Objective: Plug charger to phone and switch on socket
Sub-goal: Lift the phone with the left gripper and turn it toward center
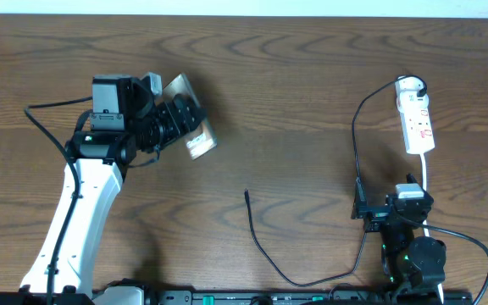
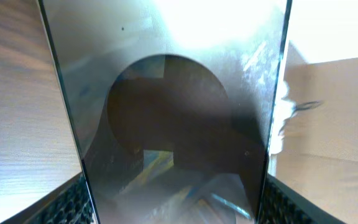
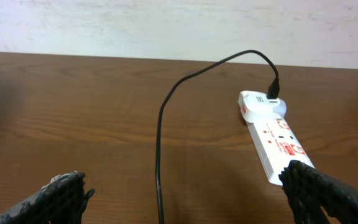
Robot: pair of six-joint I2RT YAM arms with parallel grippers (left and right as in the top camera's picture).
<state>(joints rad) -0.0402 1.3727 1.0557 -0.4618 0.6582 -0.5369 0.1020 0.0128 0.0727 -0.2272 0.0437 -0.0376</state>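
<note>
Wood counter [image 1: 295,102]: phone [image 1: 195,135] glossy, reflective face, white label end, clamped in L pincer [image 1: 176,119]; R pincer [image 3: 194,199] wide, empty

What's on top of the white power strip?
White power strip: white adapter block at far end, thin black cable plugged in. Near end clear of right fingers.

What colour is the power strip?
The narrow elongated power strip is white with red markings; clearest in the right wrist view.
</note>
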